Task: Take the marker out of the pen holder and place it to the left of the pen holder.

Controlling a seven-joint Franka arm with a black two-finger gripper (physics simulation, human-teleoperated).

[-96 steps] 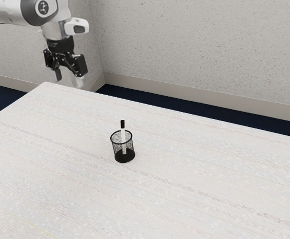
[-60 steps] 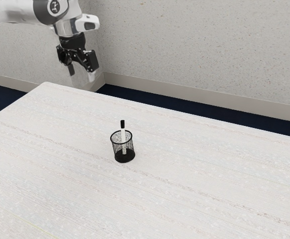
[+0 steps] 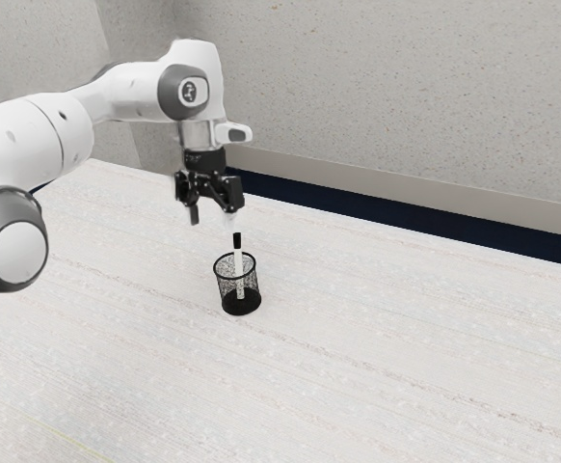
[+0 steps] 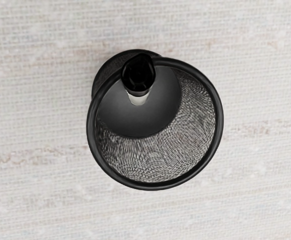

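In the exterior view my black gripper point(image 3: 213, 220) points down, open, a little above the marker and toward the exterior view's left, with nothing between its fingers. The white marker point(image 3: 238, 258) with a black cap stands nearly upright inside the round black mesh pen holder point(image 3: 226, 286), its cap sticking out above the rim. From above, the wrist view has the pen holder point(image 4: 217, 122) under my hand and the black cap of the marker point(image 4: 138, 74) by its rim. Part of the marker's white body is visible below the cap.
The pen holder stands on a pale, streaked table point(image 3: 377, 357). Behind the table's far edge are a dark blue floor strip point(image 3: 406, 229) and a speckled wall point(image 3: 387, 96). My arm reaches in from the exterior view's left.
My arm has swung toward the exterior view's right and come lower, bringing the gripper from beyond the table's far corner to near the marker. The marker and pen holder have stayed put.
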